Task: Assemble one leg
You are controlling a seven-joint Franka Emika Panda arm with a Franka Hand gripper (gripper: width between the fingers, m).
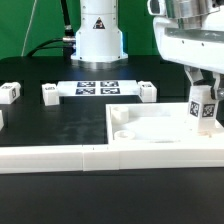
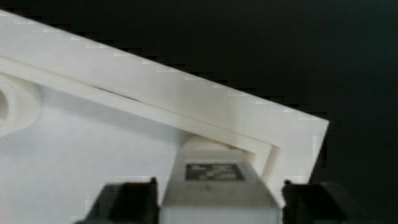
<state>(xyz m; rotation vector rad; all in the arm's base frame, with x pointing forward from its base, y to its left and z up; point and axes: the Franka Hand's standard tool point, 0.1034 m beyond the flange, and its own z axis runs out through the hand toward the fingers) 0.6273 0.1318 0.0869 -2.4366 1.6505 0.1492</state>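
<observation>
The leg [image 1: 203,114] is upright in the tool [image 1: 203,99], whose fingers are opening around it, at a corner of the white panel [image 1: 150,135], near the counter [image 1: 50,125] edge at the exterior view's right.

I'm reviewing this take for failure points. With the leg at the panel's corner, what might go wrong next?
1. The leg is right at the raised corner rim of the panel; a small offset could set it down on the rim.
2. The gripper is opening around the leg, so contact with the panel might tilt it or make it slip.
</observation>
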